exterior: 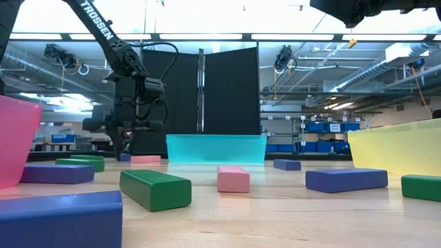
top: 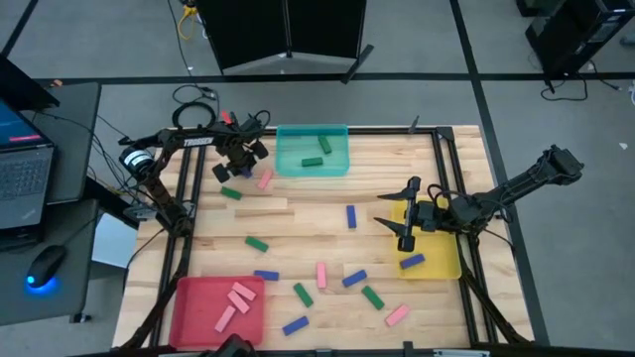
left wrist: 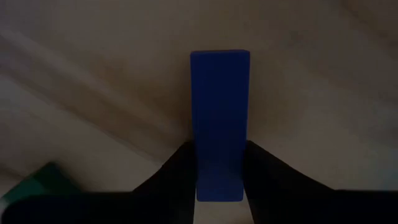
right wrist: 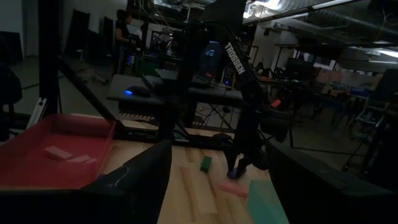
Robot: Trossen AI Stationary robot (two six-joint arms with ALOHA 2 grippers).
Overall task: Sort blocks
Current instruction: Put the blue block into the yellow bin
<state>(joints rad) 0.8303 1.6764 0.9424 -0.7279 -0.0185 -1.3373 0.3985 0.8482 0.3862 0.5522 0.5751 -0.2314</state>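
My left gripper (top: 238, 164) points down at the table's far left, beside the teal tray (top: 313, 151), and is shut on a blue block (left wrist: 219, 118). A pink block (top: 265, 179) and a green block (top: 230, 193) lie close by on the wood. My right gripper (top: 397, 213) hangs level and open over the yellow tray (top: 437, 260), which holds a blue block (top: 412, 261); nothing is between its fingers (right wrist: 146, 180). More pink, green and blue blocks lie flat across the near half of the table. My left gripper pinches the blue block's two long sides (left wrist: 217, 177) between its two fingers (left wrist: 177, 171), close to one end of the block. The fingers come from above, pointing down, and lie across the block. The block lies level; I cannot tell whether it rests on the wood.
A red tray (top: 218, 302) with pink blocks stands at the near left. The teal tray holds green blocks (top: 316, 159). A long pale strip of the wooden table top lies left of the middle. A laptop and a mouse sit on a side table to the left.
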